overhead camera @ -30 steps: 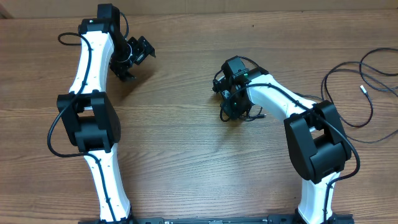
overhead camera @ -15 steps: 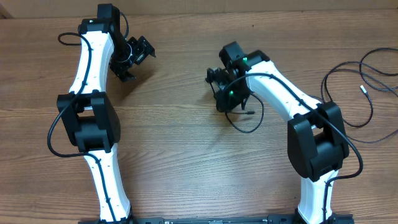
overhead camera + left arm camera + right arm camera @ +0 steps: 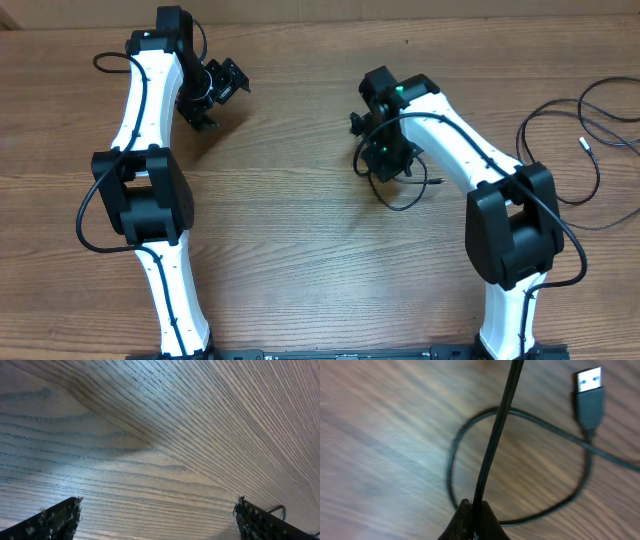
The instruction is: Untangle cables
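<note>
My right gripper (image 3: 385,165) (image 3: 476,510) is shut on a thin black cable (image 3: 495,445) that runs up from its fingertips. The same cable lies in a loop (image 3: 403,195) on the table under the gripper, with a silver-tipped USB plug (image 3: 589,390) at its end. Another thin black cable (image 3: 570,120) lies in loose loops at the far right edge, with a small silver plug end (image 3: 584,143). My left gripper (image 3: 205,105) (image 3: 157,520) is open and empty over bare wood at the back left, far from the cables.
The wooden table (image 3: 290,230) fills the view. Both white arms reach in from the front edge, each with thicker black wires along it. The far-right cable runs off the table's right side.
My right gripper has moved up and a little right with the cable, drawing the loop out below it. The left arm has not moved.
</note>
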